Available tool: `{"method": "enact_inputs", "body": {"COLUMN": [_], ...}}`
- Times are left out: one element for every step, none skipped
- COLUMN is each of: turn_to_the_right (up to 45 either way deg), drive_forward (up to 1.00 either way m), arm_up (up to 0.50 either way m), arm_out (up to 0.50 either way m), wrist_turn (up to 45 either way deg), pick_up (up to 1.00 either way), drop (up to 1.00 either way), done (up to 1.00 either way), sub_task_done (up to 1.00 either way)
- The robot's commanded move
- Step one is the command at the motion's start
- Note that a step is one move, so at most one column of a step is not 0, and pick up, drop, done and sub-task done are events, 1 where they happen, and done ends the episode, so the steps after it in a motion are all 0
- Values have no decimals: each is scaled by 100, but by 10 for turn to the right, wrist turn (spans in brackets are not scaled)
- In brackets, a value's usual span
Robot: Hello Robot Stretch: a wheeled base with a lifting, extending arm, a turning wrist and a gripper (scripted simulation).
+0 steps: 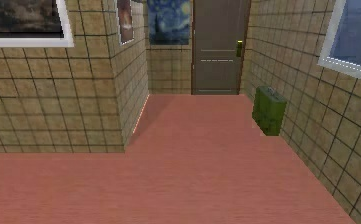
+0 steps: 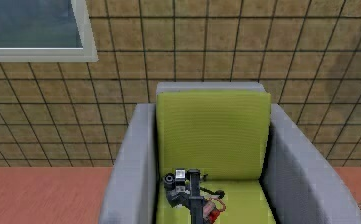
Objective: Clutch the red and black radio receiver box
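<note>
In the arm side view a small red and black thing (image 2: 214, 208) lies on the green seat of an armchair (image 2: 212, 125), near the picture's bottom edge. The dark arm (image 2: 196, 203) rises over the seat just left of that thing, and the gripper (image 2: 180, 183) stands at its far end, left of the thing. The seat cushion lies right behind the gripper, so I cannot tell whether it holds anything. I cannot tell whether the gripper touches the red and black thing.
The armchair has thick grey arms (image 2: 128, 165) and stands against a tiled wall to the right of a window (image 2: 38, 30). The forward view has a pink-floored corridor, a grey door (image 1: 219, 45) at its end, a green box (image 1: 268, 110) on the right wall, and pictures (image 1: 26, 20) on the left.
</note>
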Motion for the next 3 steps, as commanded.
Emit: {"method": "enact_inputs", "body": {"turn_to_the_right": [0, 0, 0], "drive_forward": [0, 0, 0], "arm_up": [-30, 0, 10], "arm_out": [0, 0, 0], "wrist_turn": [0, 0, 0], "pick_up": [0, 100, 0], "drop": [0, 0, 0], "done": [0, 0, 0], "sub_task_done": [0, 0, 0]}}
